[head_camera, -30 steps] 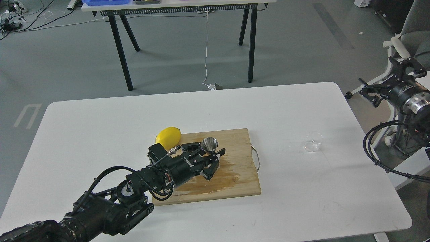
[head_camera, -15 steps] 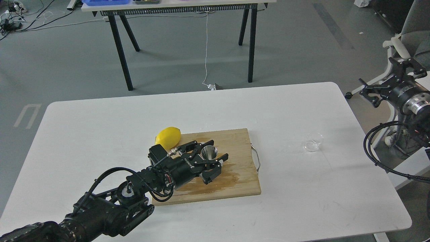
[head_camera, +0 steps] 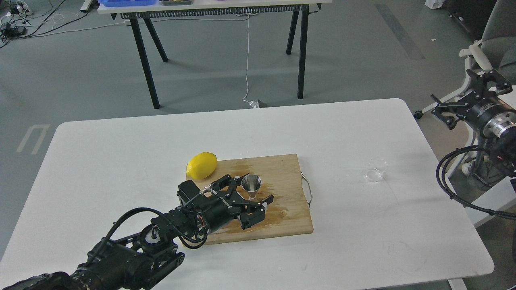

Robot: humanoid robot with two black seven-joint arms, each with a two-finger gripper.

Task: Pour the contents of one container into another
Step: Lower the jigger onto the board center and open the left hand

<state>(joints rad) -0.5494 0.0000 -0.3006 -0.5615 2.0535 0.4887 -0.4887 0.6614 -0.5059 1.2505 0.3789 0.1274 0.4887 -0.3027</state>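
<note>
The steel jigger (head_camera: 251, 184) stands upright on the wooden cutting board (head_camera: 288, 171), wide mouth up. My left gripper (head_camera: 250, 188) is open, one finger on each side of the jigger with a gap to it. The clear glass cup (head_camera: 375, 170) rests on the white table (head_camera: 121, 141) to the right of the board, far from both grippers; it looks tipped, but I cannot tell for sure. My right gripper (head_camera: 463, 96) hangs open and holds nothing, beyond the table's right edge.
A yellow lemon (head_camera: 201, 165) lies at the board's far left corner, just behind my left wrist. A wet stain (head_camera: 278, 211) darkens the board's near part. A wire handle (head_camera: 308, 191) sticks out on the board's right side. A chair (head_camera: 500, 36) stands at the far right.
The left gripper brought the jigger down toward me onto the board, then spread its fingers off it and drew back slightly. The right arm and the glass cup stayed still.
</note>
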